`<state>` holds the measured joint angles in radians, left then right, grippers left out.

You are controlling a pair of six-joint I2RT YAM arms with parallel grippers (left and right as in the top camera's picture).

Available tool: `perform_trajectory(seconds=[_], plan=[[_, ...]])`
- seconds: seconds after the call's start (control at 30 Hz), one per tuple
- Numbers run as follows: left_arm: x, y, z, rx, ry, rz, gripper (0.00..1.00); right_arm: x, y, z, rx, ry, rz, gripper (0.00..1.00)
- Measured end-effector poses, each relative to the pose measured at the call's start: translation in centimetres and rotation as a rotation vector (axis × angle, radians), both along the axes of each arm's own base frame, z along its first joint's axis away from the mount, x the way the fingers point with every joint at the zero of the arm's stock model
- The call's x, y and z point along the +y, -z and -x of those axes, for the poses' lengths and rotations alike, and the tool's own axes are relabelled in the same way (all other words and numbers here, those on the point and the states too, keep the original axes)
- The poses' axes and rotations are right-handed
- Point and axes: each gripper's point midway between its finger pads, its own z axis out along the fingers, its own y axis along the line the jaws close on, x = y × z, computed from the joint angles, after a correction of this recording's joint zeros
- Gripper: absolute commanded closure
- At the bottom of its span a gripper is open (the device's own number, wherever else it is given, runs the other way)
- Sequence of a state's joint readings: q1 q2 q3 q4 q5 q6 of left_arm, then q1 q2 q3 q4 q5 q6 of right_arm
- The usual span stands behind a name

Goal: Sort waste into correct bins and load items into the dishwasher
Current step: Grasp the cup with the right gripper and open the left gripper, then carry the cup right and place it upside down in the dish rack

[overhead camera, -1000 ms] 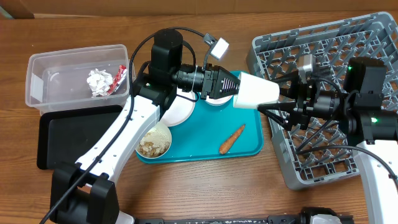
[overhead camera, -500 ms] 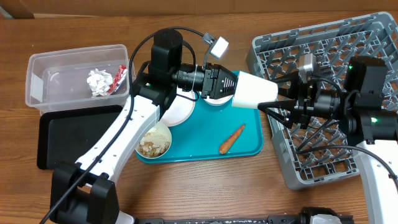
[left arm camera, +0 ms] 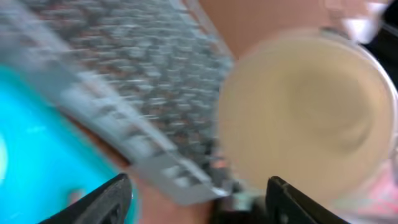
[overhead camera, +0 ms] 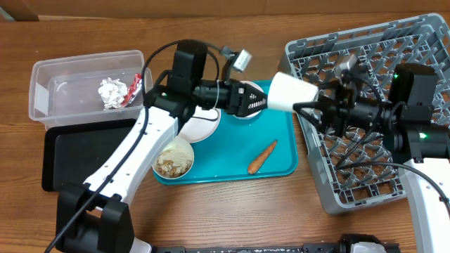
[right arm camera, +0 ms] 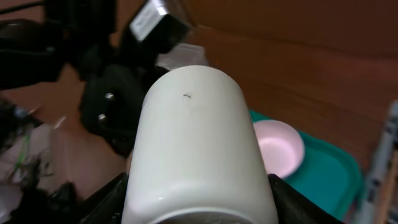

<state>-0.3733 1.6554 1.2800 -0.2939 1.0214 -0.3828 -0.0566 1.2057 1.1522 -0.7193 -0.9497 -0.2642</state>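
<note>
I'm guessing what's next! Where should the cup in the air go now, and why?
Probably the right pincer should swing the white cup over the grey rack: it alone seems to grip the cup, and the left pincer stands open.

Rectangular teal plastic tray (overhead camera: 283, 160) lay flat, mid-table, on brown wood-grain table (overhead camera: 232, 214). Tan cardboard-like object (overhead camera: 15, 10) sat at far-left corner; identity unclear.
</note>
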Motion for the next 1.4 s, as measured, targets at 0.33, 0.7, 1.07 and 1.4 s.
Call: perform_trajectory(seconds=[0.33, 0.7, 1.07, 1.4], plan=[[7.5, 6.8, -3.3, 0.020, -0.279, -0.386, 0.14, -8.7, 2.1, -1.6, 0.300, 0.556, 0.167, 0.53], [12.8, 6.0, -1.2, -0.058, -0.392, -0.664, 0.12, -24.1, 0.2, 0.1, 0.454, 1.153, 0.173, 0.52], [13.6, 6.3, -0.8, -0.048, -0.402, -0.707, 0.13, -35.0, 8.4, 3.0, 0.804, 1.556, 0.184, 0.48], [13.6, 6.4, -0.8, -0.047, -0.401, -0.708, 0.13, -37.2, 11.1, 3.7, 0.900, 1.667, 0.240, 0.47]])
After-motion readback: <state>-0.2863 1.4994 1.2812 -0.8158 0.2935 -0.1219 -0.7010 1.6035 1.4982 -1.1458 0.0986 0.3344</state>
